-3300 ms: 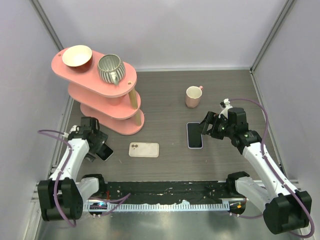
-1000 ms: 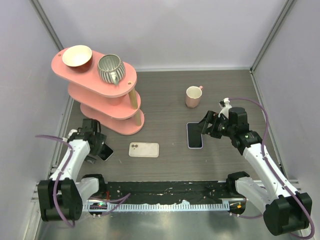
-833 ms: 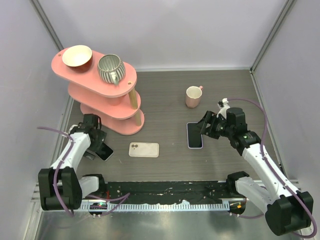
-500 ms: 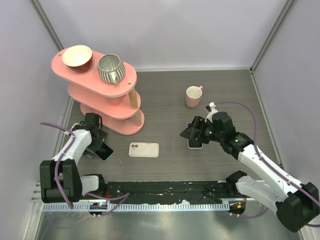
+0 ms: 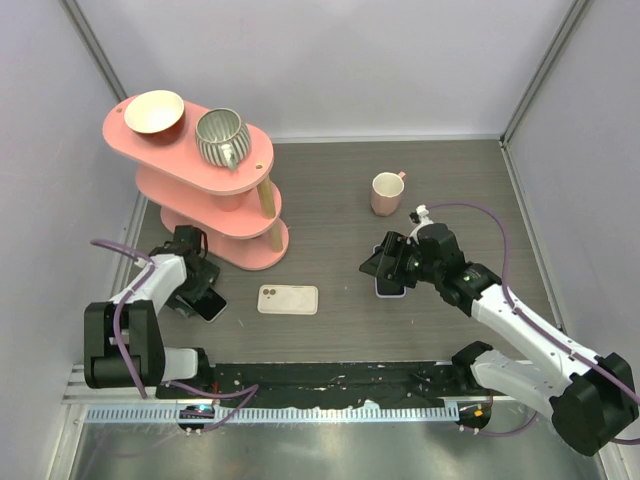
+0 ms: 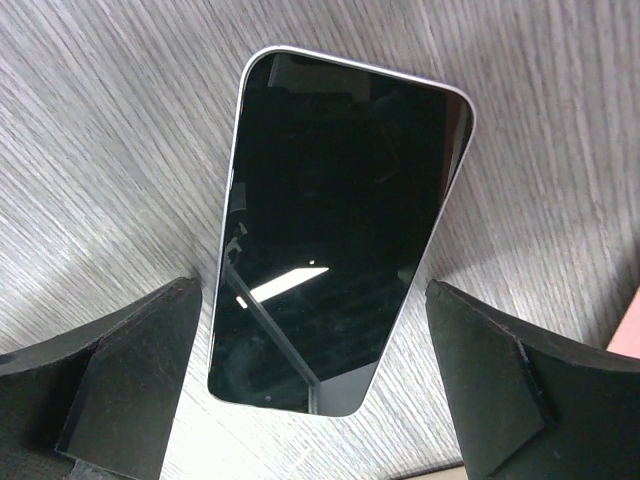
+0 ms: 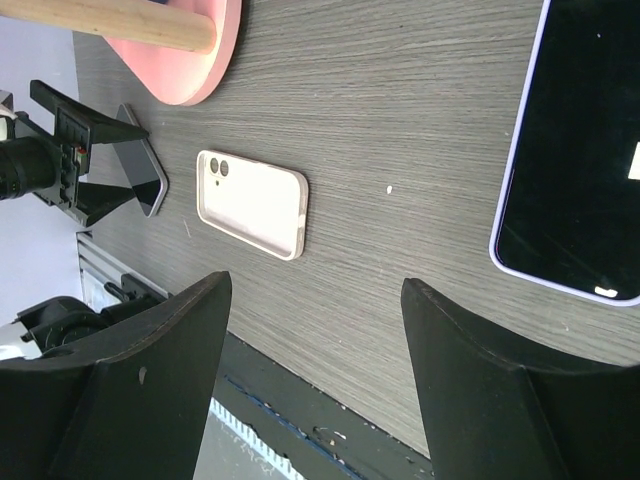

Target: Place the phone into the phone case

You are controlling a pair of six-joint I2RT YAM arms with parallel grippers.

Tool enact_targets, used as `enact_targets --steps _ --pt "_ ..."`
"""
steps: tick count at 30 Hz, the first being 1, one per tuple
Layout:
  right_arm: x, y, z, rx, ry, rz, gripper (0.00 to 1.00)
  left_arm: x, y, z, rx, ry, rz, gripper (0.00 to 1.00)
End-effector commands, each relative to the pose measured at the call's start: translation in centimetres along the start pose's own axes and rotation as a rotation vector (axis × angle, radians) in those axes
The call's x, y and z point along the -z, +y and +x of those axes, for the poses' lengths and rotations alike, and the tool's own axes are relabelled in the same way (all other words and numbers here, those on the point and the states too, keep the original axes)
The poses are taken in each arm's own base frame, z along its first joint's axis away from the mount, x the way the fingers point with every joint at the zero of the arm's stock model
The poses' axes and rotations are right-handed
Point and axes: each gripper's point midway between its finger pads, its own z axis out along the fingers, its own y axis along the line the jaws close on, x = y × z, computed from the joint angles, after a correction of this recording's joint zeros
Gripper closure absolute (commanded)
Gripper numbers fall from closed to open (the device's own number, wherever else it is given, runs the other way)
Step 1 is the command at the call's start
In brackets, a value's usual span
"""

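The phone case [image 5: 288, 299], cream with two camera holes at its left end, lies flat on the grey wood-grain table [image 5: 330, 215], near the front edge and about midway between the two arms. It holds no phone.

Two phones lie screen-up on either side of it, both apart from it. A lavender-edged phone [image 5: 393, 288] is to its right. A silver-edged phone [image 5: 212, 306] is to its left, turned at an angle.

The right gripper [image 5: 380, 268] sits over the upper left part of the lavender-edged phone. In the right wrist view its fingers [image 7: 150, 380] are spread wide and hold nothing; that phone [image 7: 580, 170] lies off to one side of them and the phone case [image 7: 252, 203] shows between them, farther off.

The left gripper [image 5: 200, 290] is low over the silver-edged phone. In the left wrist view its fingers [image 6: 120, 385] stand wide, one on each side of that phone [image 6: 335, 230], with bare table showing between each finger and the phone's edge.

Behind the left arm stands a pink three-tier shelf [image 5: 250, 250]. On its top tier are a cream bowl [image 5: 154, 112] and a grey ribbed mug [image 5: 221, 137]. A pale pink mug [image 5: 386, 193] stands upright on the table behind the lavender-edged phone.
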Motion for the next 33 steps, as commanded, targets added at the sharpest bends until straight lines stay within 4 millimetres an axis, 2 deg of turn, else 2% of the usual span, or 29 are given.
enact_targets --steps 1,4,9,10,12,13,15,17,19,20,22,23,24,26,27,33 --pt "0.3 1.9 -1.9 0.015 -0.067 -0.042 0.26 -0.7 -0.4 0.5 -0.002 0.020 0.010 0.00" --pt "0.3 2.0 -1.9 0.014 -0.068 -0.039 0.25 -1.0 -0.3 0.7 0.003 0.026 0.000 0.00" --pt "-0.4 2.1 -1.0 -0.029 -0.077 -0.012 0.26 -1.3 -0.2 0.8 0.010 0.024 -0.003 0.10" --pt "-0.5 2.5 -0.2 -0.025 -0.064 -0.016 0.27 -1.4 -0.1 1.0 0.012 0.030 -0.004 0.11" --pt "-0.9 2.8 -0.2 -0.058 -0.089 -0.007 0.27 -1.5 0.0 1.2 0.013 0.035 -0.008 0.19" --pt "-1.1 3.1 0.7 -0.053 -0.079 -0.008 0.28 -1.4 0.0 1.3 0.015 0.040 -0.005 0.23" --pt "-1.5 2.8 0.2 -0.086 -0.132 0.017 0.28 -1.2 0.3 1.3 0.021 0.043 -0.011 0.35" --pt "-2.3 2.6 0.6 -0.095 -0.146 0.040 0.29 -0.8 0.6 1.3 0.024 0.039 -0.017 0.42" --pt "-2.9 3.3 0.6 -0.113 -0.160 0.031 0.31 -0.4 0.8 1.3 0.032 0.037 -0.013 0.45" --pt "-3.7 3.3 1.1 -0.105 -0.149 0.048 0.32 -0.2 1.1 1.4 0.035 0.039 -0.017 0.50" --pt "-4.2 5.1 1.7 -0.072 -0.142 0.034 0.34 0.4 1.2 1.1 0.048 0.020 0.004 0.57" --pt "-5.3 4.8 2.7 -0.048 -0.113 0.062 0.35 0.6 1.4 1.0 0.056 0.015 0.004 0.65" --pt "-5.6 5.4 3.7 -0.021 -0.090 0.059 0.35 1.0 1.4 0.9 0.067 0.003 0.023 0.70" --pt "-6.5 5.7 4.2 0.010 -0.069 0.072 0.36 1.2 1.3 0.8 0.081 -0.005 0.044 0.77" --pt "-7.1 5.1 4.9 0.020 -0.046 0.103 0.37 1.3 1.3 0.8 0.084 -0.008 0.053 0.78" --pt "-8.7 4.9 6.8 0.007 -0.018 0.128 0.39 1.8 1.3 1.2 0.083 0.016 0.064 0.85"
